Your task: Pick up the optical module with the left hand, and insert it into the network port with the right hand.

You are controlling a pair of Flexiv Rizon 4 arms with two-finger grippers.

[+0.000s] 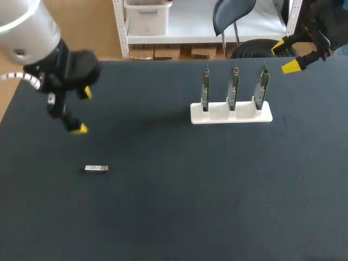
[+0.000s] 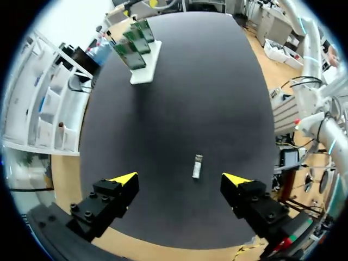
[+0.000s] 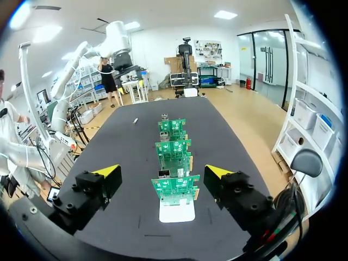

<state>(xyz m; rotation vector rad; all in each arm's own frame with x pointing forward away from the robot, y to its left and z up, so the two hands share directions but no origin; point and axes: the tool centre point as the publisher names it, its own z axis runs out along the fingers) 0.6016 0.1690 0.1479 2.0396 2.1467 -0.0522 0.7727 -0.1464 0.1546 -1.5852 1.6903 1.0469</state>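
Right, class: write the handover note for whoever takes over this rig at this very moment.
Left jaws: open, empty, hovering short of the module, which lies flat on the table, untouched.
Right jaws: open, empty, off the end of the stand with its three upright boards.
Done: nothing yet.
Left: grasp the module with the left, pass it to the right, insert it into a port.

the left arm was a smooth silver-grey cylinder with a white ribbed cable; the left gripper and right gripper were black, screw-studded, yellow-tipped.
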